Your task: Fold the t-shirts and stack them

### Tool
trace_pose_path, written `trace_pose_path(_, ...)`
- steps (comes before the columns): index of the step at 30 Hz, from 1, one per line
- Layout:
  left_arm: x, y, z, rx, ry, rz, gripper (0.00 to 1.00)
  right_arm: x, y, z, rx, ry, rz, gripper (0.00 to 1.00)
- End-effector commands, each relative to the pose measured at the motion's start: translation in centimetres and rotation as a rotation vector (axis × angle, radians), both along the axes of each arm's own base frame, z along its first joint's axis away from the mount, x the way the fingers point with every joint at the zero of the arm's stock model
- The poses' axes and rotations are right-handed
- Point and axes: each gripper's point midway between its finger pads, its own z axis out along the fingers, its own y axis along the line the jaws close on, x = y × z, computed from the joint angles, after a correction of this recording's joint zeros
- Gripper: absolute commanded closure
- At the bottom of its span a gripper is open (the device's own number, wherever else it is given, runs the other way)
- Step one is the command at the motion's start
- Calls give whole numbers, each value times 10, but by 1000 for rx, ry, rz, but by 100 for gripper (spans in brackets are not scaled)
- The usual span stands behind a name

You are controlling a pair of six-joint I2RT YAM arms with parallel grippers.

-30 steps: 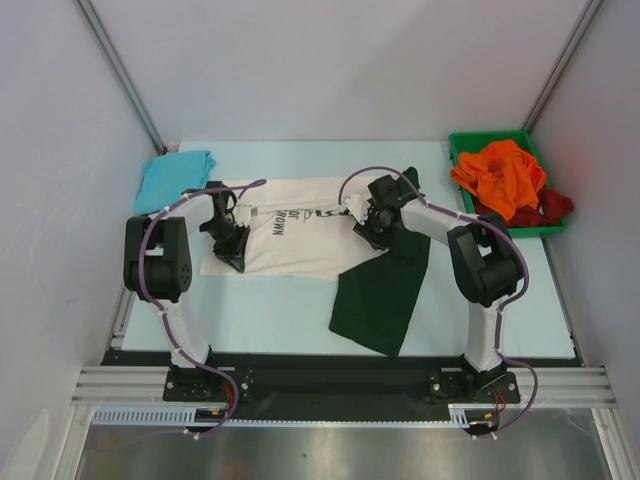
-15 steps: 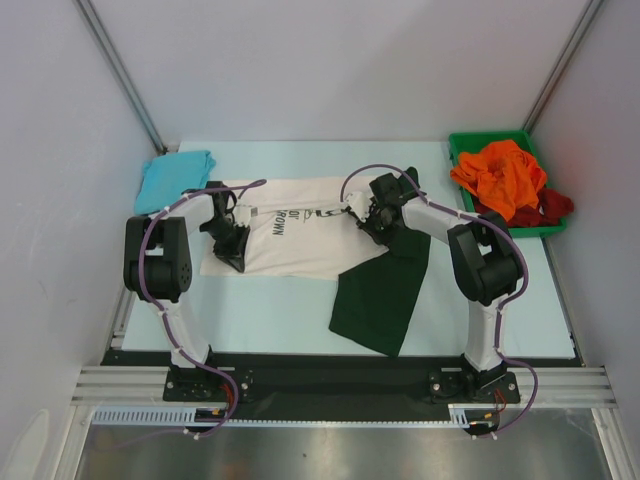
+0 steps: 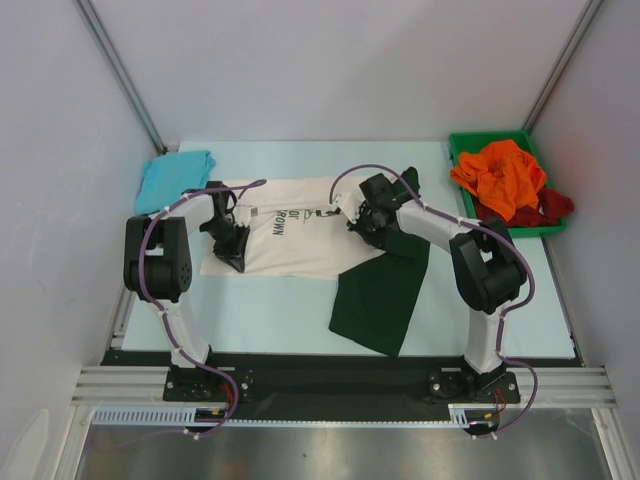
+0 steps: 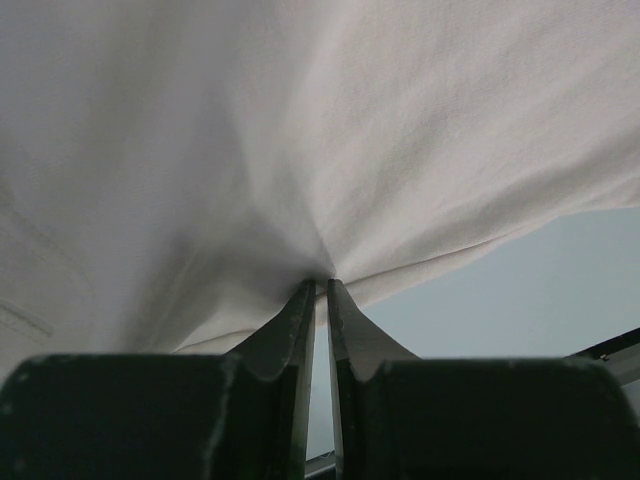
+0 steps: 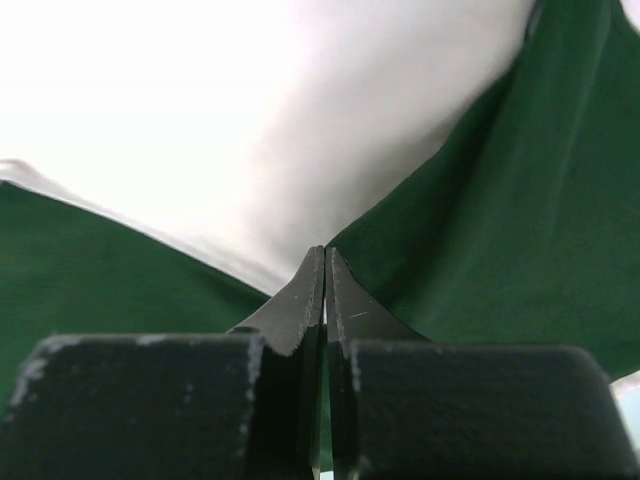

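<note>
A cream t-shirt (image 3: 295,240) with dark print lies spread across the middle of the table, and its dark green sleeve (image 3: 380,295) trails toward the near edge. My left gripper (image 3: 233,256) is at the shirt's left end. In the left wrist view it (image 4: 321,284) is shut on a gathered pinch of cream cloth (image 4: 330,140). My right gripper (image 3: 357,222) is at the shirt's right shoulder. In the right wrist view it (image 5: 325,252) is shut where cream cloth (image 5: 260,130) meets green cloth (image 5: 500,230).
A folded teal t-shirt (image 3: 175,180) lies at the far left of the pale blue table (image 3: 270,315). A green bin (image 3: 488,137) at the far right holds a crumpled orange t-shirt (image 3: 500,172) and a dark red one (image 3: 546,208). White walls enclose the table.
My right gripper has closed on the shirt at the shoulder seam and edged slightly left. The left arm and its grip have not moved.
</note>
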Motion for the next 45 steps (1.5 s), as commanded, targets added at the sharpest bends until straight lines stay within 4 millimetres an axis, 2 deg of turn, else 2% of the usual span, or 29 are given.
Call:
trace_pose_path(1, 6, 2, -4, 18, -13, -4, 85, -6, 17, 29, 62, -32, 23, 100)
trace_pose_path(12, 6, 2, -4, 21, -17, -9, 85, -13, 32, 29, 88, 2, 46, 100)
trace_pose_path(16, 5, 3, -3, 24, -21, -9, 86, -9, 40, 32, 101, -2, 43, 100)
trace_pose_path(18, 6, 2, -1, 22, -24, -10, 86, -9, 40, 31, 99, 9, 36, 88)
trace_pose_path(20, 9, 1, 4, 16, -43, -15, 86, -9, 47, 44, 148, 13, 47, 77)
trace_pose_path(21, 12, 0, 9, 7, -62, -18, 86, -11, 50, 55, 180, 18, 39, 75)
trace_pose_path(22, 14, -1, 13, 2, -72, -21, 86, -12, 57, 67, 219, 19, 41, 68)
trace_pose_path(23, 15, -2, 18, -4, -81, -21, 86, -6, 62, 83, 256, -7, 32, 64)
trace_pose_path(24, 21, -3, 24, -12, -102, -26, 86, -3, 64, 98, 285, -28, 17, 61)
trace_pose_path(27, 31, -5, 43, -24, -151, -38, 85, 12, 60, 125, 341, -67, -67, 57)
trace_pose_path(29, 37, -4, 50, -18, -172, -43, 85, 23, 46, 129, 350, -73, -137, 56)
trace_pose_path(31, 45, -4, 58, -17, -197, -52, 83, 36, 19, 124, 332, -72, -209, 54)
trace_pose_path(32, 49, -4, 62, -19, -211, -58, 80, 41, -1, 116, 313, -54, -257, 53)
trace_pose_path(33, 52, -4, 64, -19, -221, -62, 79, 41, -1, 114, 311, -49, -259, 53)
trace_pose_path(34, 55, -4, 64, -15, -229, -71, 78, 45, -23, 103, 301, -27, -307, 51)
trace_pose_path(38, 79, 1, 71, 9, -288, -73, 72, 59, -76, 69, 261, 21, -433, 50)
trace_pose_path(39, 92, 3, 79, 28, -321, -71, 70, 62, -84, 64, 257, 27, -455, 50)
trace_pose_path(40, 99, 6, 71, 44, -308, -67, 70, 71, -100, 64, 260, 18, -490, 50)
trace_pose_path(41, 106, 9, 71, 63, -311, -64, 70, 76, -107, 54, 250, 23, -503, 50)
trace_pose_path(42, 123, 15, 73, 101, -332, -51, 70, 81, -115, 51, 238, 17, -514, 50)
trace_pose_path(43, 132, 18, 74, 115, -342, -43, 70, 91, -129, 54, 242, 0, -538, 50)
trace_pose_path(45, 153, 22, 76, 139, -365, -25, 70, 102, -140, 47, 239, 2, -561, 51)
